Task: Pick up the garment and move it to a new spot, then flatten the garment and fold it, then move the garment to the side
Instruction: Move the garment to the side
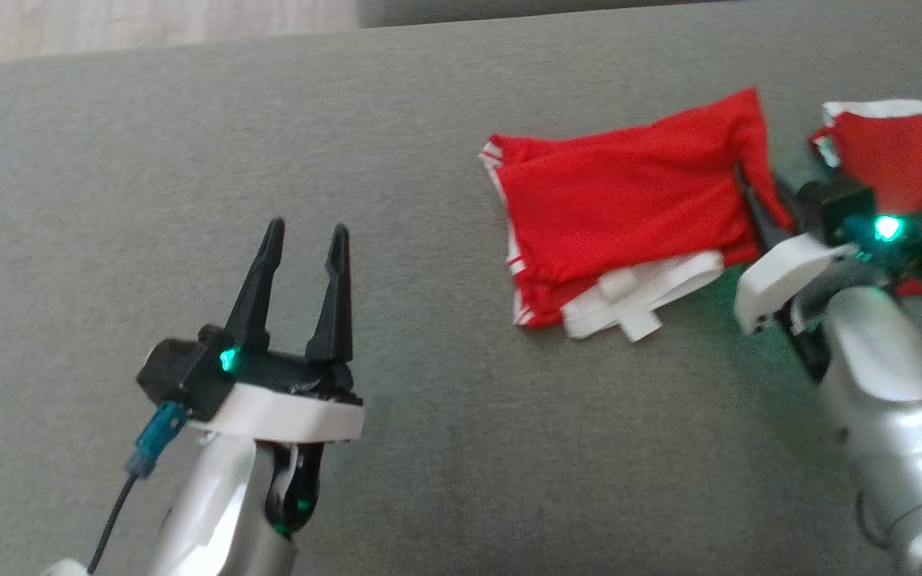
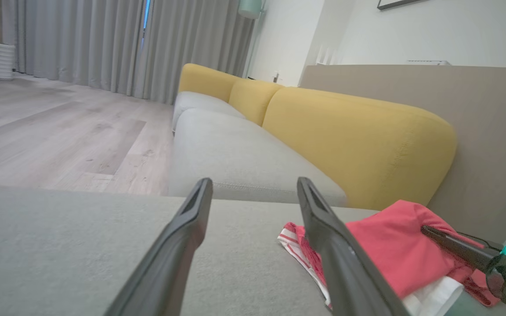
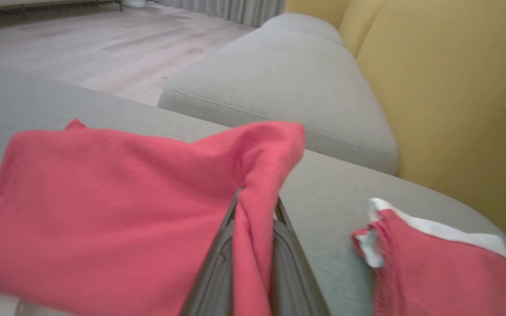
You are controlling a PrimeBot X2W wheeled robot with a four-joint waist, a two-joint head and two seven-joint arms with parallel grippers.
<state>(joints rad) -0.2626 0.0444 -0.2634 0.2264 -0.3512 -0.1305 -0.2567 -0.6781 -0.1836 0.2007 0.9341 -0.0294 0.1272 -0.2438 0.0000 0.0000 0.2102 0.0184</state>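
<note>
Two soft red garments lie on the grey woven sofa cushion (image 1: 429,448); the wrist views add a rounded yellow backrest (image 2: 358,145). The folded, white-trimmed garment (image 1: 629,200) lies centre-right, with the second garment (image 1: 909,152) beside it. The fingers of the right gripper (image 3: 257,202) pinch the folded garment's raised edge. The fingers of the left gripper (image 1: 305,236) are spread wide, holding nothing.

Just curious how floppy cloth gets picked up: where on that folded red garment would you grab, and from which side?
Pinch the raised fold at the right edge of the folded red garment, coming in low from the right. There the cloth stands up off the grey cushion, so jaws can close around it; elsewhere it lies flat.
</note>
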